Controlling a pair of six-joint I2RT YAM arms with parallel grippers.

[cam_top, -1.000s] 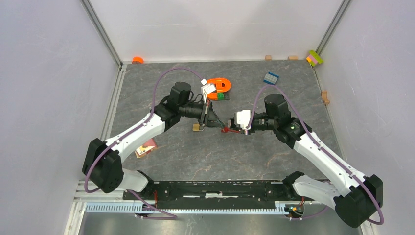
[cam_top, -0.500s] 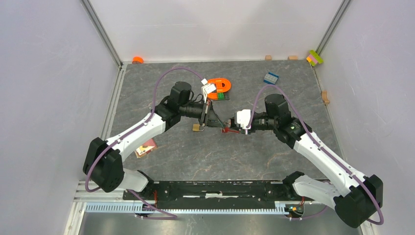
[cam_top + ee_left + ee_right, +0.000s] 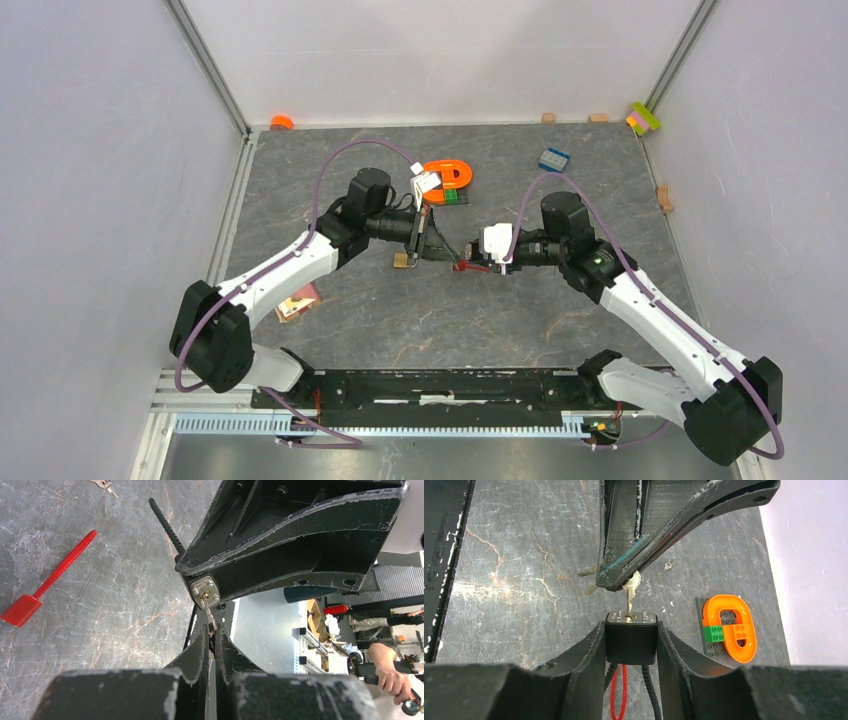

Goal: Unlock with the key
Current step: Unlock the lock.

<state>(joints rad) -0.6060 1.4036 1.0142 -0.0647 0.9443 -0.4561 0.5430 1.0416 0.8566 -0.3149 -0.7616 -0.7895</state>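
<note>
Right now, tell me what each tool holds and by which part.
Left tool pinches the key by its head; right tool clamps the padlock by the sides of its black body.

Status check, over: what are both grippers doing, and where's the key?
Left gripper shut on key. Right gripper clamped on padlock. Key tip in the padlock's keyhole. Key and padlock between the grippers.

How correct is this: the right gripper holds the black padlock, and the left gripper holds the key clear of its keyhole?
Almost. In the right wrist view the key is inserted in the keyhole, not clear of it. The right gripper does hold the black padlock, and the left gripper the key.
</note>
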